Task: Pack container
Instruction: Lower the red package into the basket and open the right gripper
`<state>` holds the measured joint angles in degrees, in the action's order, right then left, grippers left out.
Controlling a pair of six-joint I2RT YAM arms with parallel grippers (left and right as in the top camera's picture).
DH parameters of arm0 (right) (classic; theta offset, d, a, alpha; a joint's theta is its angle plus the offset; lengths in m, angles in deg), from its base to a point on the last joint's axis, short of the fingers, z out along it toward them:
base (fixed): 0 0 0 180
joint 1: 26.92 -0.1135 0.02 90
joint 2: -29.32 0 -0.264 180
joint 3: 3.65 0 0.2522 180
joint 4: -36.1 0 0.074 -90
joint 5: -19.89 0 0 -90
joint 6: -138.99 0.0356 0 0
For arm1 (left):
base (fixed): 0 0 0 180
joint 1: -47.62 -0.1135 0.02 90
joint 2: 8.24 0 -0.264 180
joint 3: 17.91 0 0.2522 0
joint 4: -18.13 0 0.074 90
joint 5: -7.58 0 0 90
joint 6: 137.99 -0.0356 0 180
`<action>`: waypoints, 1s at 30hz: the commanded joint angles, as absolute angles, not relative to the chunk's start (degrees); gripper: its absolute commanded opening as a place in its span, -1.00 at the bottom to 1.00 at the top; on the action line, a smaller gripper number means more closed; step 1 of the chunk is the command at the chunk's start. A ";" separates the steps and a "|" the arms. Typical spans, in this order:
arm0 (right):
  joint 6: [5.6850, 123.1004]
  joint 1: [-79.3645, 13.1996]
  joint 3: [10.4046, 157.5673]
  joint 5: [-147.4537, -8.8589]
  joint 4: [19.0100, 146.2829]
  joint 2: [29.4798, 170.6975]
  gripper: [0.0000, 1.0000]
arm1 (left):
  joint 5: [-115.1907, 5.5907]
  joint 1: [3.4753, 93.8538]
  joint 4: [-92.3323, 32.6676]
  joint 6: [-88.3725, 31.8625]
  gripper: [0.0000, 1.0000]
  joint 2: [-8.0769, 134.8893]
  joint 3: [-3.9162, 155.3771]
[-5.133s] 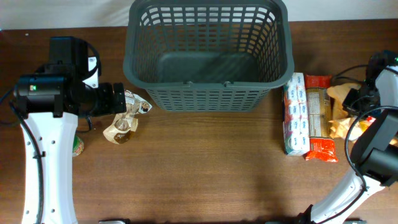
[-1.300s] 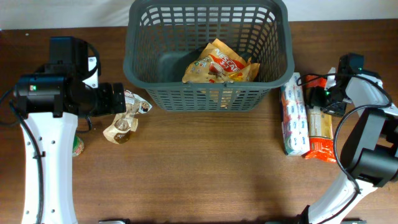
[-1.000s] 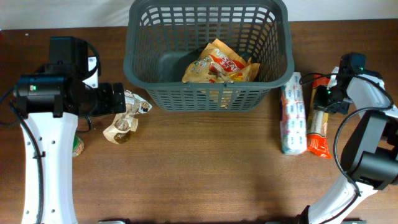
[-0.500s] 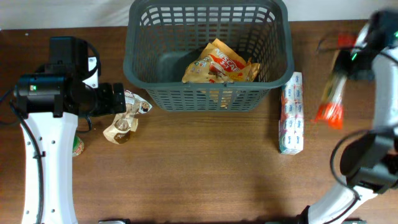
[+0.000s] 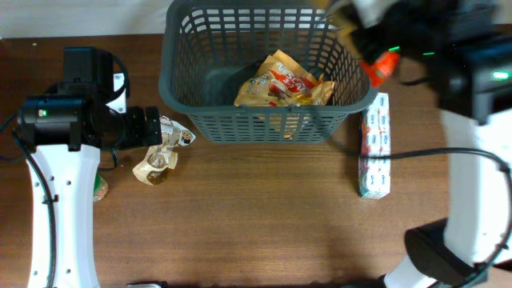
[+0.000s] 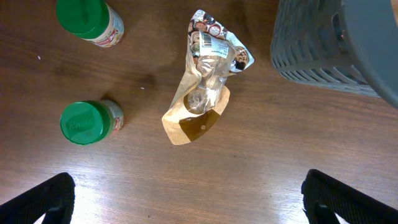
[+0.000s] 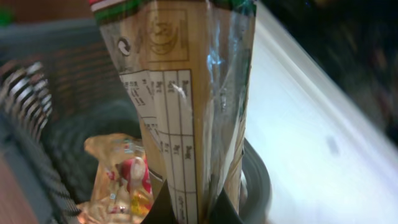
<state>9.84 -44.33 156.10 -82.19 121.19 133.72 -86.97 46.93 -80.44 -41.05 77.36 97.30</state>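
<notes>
Your right gripper holds a food packet over the basket.

Your right gripper (image 7: 194, 210) is squeezed tight on a see-through food packet (image 7: 186, 93) — it hangs above the far right corner of the big grey basket (image 5: 264, 126), and the overhead view is blurry there. The basket sits at the back of the brown table (image 5: 264, 216), in the middle, with a gold coffee bag (image 5: 282, 82) lying inside. A blue and white pack (image 5: 374, 148) lies on the table just beside the basket's right side. Your left gripper (image 6: 186, 190) is wide open and holds nothing, above the table near the basket's left front corner. Under it lie a brown pouch (image 6: 205, 87) with a clear window, a green-lidded jar (image 6: 87, 121) and a second jar (image 6: 90, 18) — all apart from each other.
</notes>
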 commanded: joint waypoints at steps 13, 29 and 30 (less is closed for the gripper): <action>-2.99 -47.13 157.28 -78.93 110.66 163.33 -0.79 | -87.41 46.71 -80.51 -40.96 0.99 77.01 97.26; 24.98 -41.11 161.89 -78.56 119.25 142.61 0.98 | -87.41 46.71 -80.51 -40.96 0.99 77.01 97.26; 25.16 -39.54 161.89 -78.56 120.05 140.88 0.98 | -87.41 46.69 -80.51 -40.94 0.99 77.01 97.26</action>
<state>18.17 -44.70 158.92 -78.69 118.39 151.29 -86.97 46.93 -80.42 -41.05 77.36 97.30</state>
